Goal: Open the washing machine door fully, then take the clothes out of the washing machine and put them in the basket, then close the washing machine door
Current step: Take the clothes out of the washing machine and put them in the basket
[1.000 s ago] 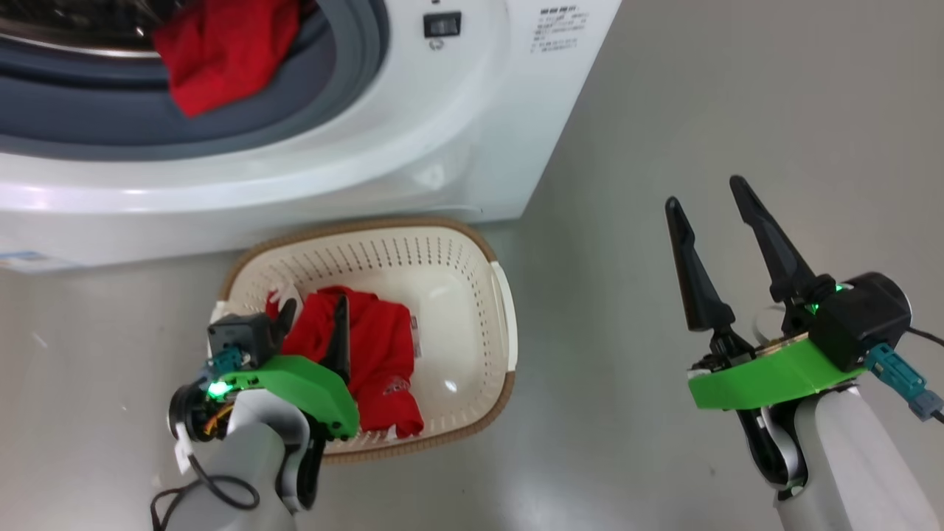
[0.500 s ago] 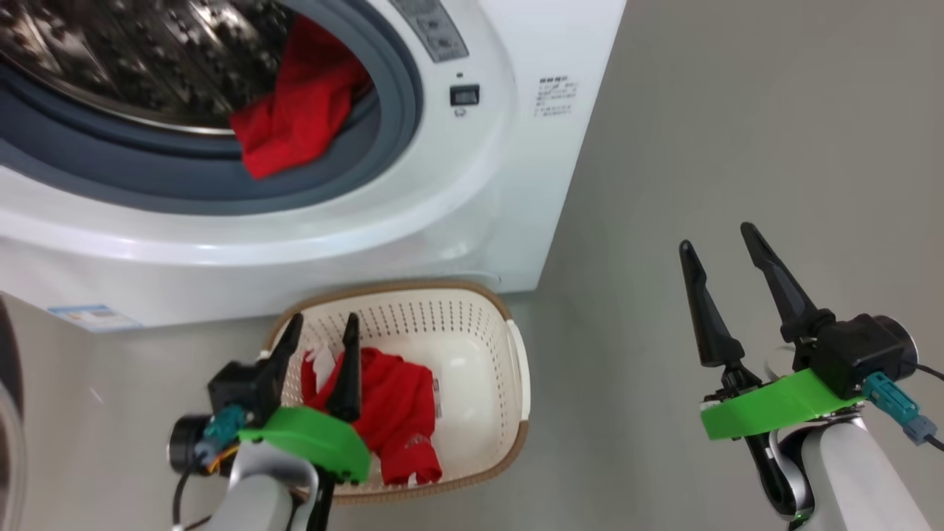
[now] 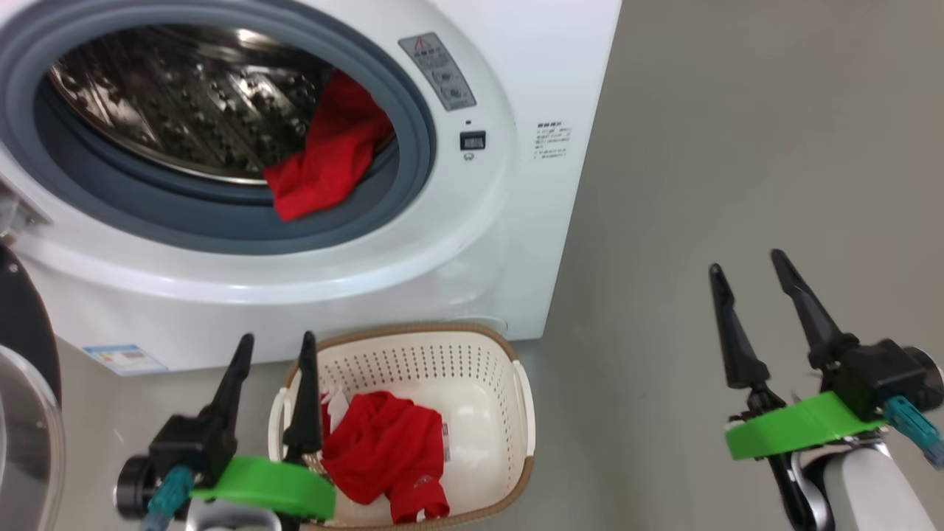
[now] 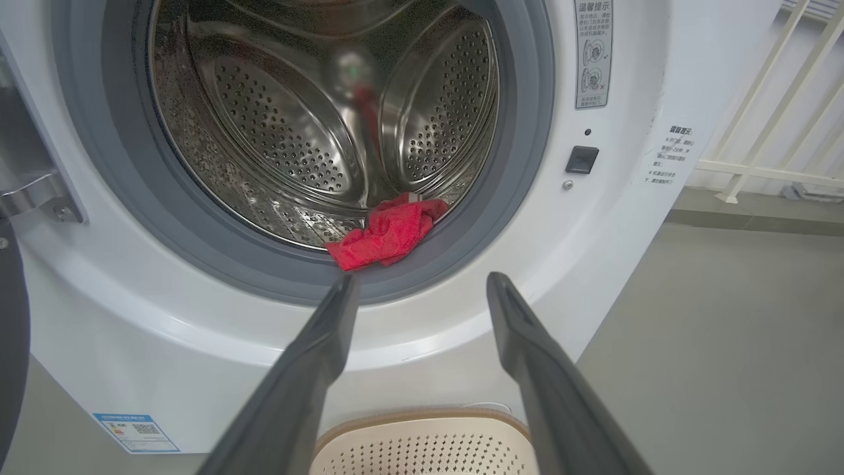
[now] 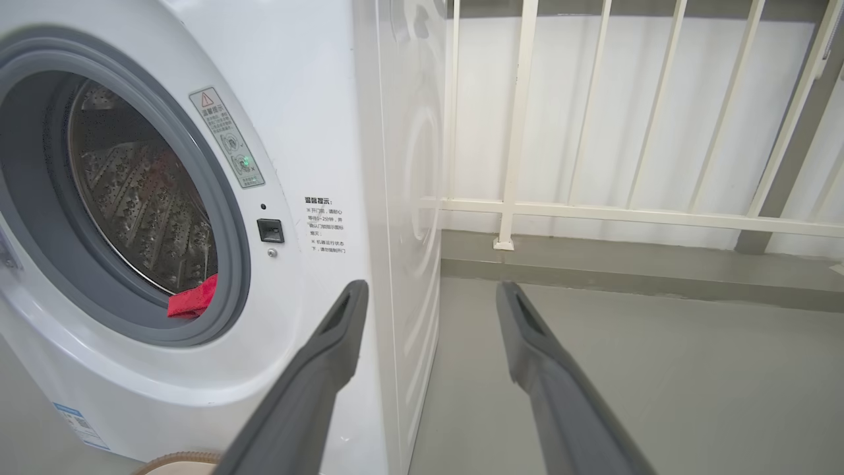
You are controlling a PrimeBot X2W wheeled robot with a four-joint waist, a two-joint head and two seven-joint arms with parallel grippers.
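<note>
The washing machine (image 3: 479, 243) stands with its round mouth uncovered; its door (image 3: 22, 383) is swung out at the far left. One piece of the red clothes (image 3: 328, 158) hangs over the grey gasket at the drum's lower right (image 4: 386, 234) (image 5: 193, 300). A second red garment (image 3: 387, 457) lies in the cream basket (image 3: 516, 391) on the floor in front of the machine. My left gripper (image 3: 274, 346) is open and empty, just left of the basket's near corner, and in its wrist view (image 4: 419, 284) it points at the drum. My right gripper (image 3: 746, 265) is open and empty over bare floor (image 5: 428, 290).
Grey floor (image 3: 737, 133) stretches to the right of the machine. A white railing (image 5: 593, 211) runs along the wall behind the machine's right side. A blue label (image 3: 124, 359) sits low on the machine's front.
The head camera has tilted upward, so the drum shows more fully. My left gripper has come out of the basket and now points toward the machine, leaving the red garment in the basket.
</note>
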